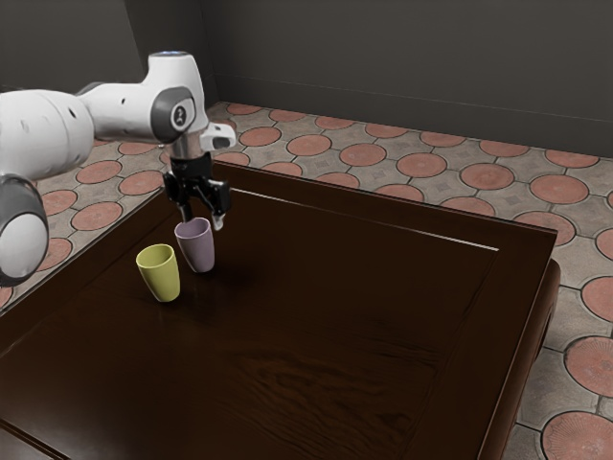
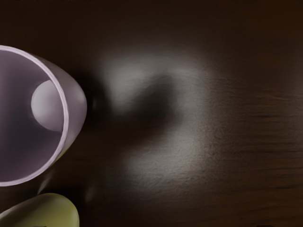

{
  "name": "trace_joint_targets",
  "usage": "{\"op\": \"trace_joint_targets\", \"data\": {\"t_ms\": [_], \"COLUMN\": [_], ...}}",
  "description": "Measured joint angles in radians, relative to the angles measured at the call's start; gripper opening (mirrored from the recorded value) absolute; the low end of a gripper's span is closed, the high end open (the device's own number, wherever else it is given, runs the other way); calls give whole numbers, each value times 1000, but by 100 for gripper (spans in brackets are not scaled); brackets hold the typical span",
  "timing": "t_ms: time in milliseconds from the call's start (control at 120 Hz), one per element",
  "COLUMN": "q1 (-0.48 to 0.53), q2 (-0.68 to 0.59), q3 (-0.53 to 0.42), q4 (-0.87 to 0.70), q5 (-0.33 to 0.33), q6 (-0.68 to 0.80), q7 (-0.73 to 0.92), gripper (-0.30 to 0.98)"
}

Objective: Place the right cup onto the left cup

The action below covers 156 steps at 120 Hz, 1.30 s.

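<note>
Lilac cup [image 1: 199, 251] and yellow cup [image 1: 163, 280] mouths up, long axes vertical; jaws spread apart

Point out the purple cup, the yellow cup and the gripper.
Purple cup [image 1: 199, 251]: exterior view, outer wall.
Yellow cup [image 1: 162, 281]: exterior view, outer wall.
Gripper [image 1: 203, 220]: exterior view, midway between its fingertips.

Purple cup [image 2: 40, 116] — yellow cup [image 2: 45, 213], probably
</note>
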State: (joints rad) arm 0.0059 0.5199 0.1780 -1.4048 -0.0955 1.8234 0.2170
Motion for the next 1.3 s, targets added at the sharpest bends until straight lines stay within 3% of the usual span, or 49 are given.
{"op": "trace_joint_targets", "data": {"t_ms": [575, 950, 1300], "q1": [78, 79, 69], "q2": [252, 260, 212], "q3": [-7, 1, 6], "q4": [197, 216, 208], "q5": [-74, -82, -79], "q6": [39, 39, 37], "q7": [112, 154, 171], "gripper": [50, 4, -8]}}
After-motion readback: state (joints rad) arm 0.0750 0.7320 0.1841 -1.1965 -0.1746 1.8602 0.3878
